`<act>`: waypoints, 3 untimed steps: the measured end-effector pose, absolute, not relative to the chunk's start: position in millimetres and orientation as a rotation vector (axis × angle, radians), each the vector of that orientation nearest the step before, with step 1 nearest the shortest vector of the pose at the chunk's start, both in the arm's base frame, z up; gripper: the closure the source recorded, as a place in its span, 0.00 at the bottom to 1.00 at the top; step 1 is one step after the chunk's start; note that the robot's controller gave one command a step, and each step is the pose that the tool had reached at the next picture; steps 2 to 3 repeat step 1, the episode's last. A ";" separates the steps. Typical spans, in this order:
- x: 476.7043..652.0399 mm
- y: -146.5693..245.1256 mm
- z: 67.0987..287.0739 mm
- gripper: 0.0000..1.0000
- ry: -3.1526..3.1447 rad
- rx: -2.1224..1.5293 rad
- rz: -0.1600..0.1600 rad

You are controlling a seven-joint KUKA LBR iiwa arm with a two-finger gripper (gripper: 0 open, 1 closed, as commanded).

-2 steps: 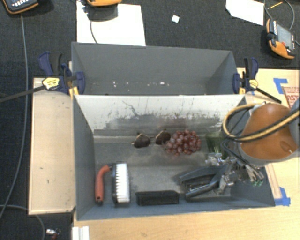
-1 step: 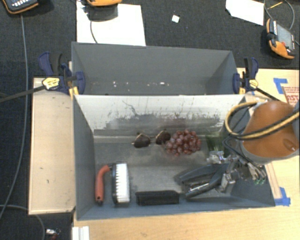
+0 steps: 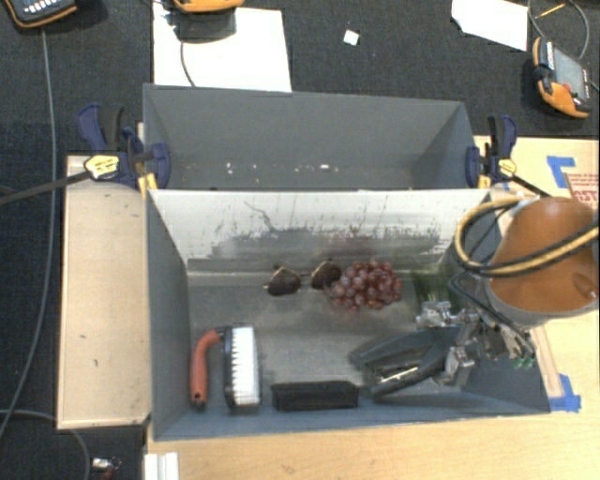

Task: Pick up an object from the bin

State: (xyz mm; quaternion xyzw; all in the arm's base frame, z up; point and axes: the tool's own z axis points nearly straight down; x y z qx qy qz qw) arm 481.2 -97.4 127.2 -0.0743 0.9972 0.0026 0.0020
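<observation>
Dark grey stapler-like tool (image 3: 398, 361) lies at the front right of the bin (image 3: 169, 309) under the gripper (image 3: 457, 354), whose closure cannot be told; likely rigid, fairly heavy, smooth: grasp across its narrow body.

Dark carpeted floor (image 3: 375, 56) (speckled, nearly black) all around. A white sheet (image 3: 244, 56) lies at top, another sheet (image 3: 492, 23) top right; a thin cable (image 3: 45, 94) runs down the left.

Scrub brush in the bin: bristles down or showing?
Showing: the scrub brush lies on the bin floor, white bristles visible from above beside its red handle.
</observation>
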 end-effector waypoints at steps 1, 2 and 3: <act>481.6 -97.6 159.4 1.00 3.127 -0.233 0.006; 481.6 -97.6 159.4 1.00 3.127 -0.233 0.006; 481.6 -97.6 159.4 1.00 3.127 -0.233 0.006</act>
